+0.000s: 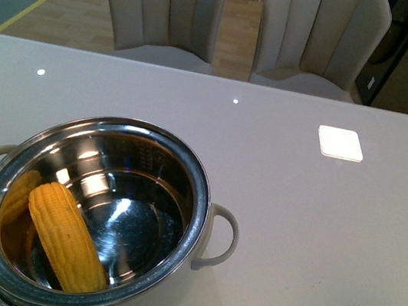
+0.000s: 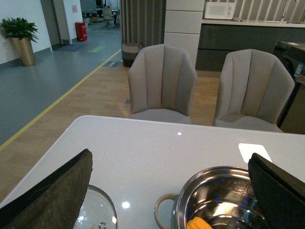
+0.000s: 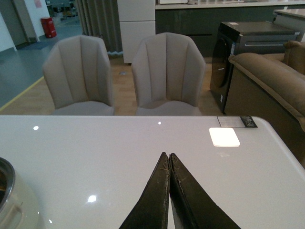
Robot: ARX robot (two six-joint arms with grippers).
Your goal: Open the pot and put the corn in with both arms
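We judge the chief risk to be a careless retreat: the left gripper (image 2: 169, 191), its fingers spread wide and empty, hangs well above and back from the pot (image 1: 93, 213) and the glass lid (image 2: 97, 214) lying on the table (image 1: 295, 214) beside it, but a low swing could knock either. The corn (image 1: 66, 238) lies inside the pot, leaning against the steel wall, below and ahead of the left gripper. The right gripper (image 3: 169, 164), fingers pressed together on nothing, sits well apart from the pot.
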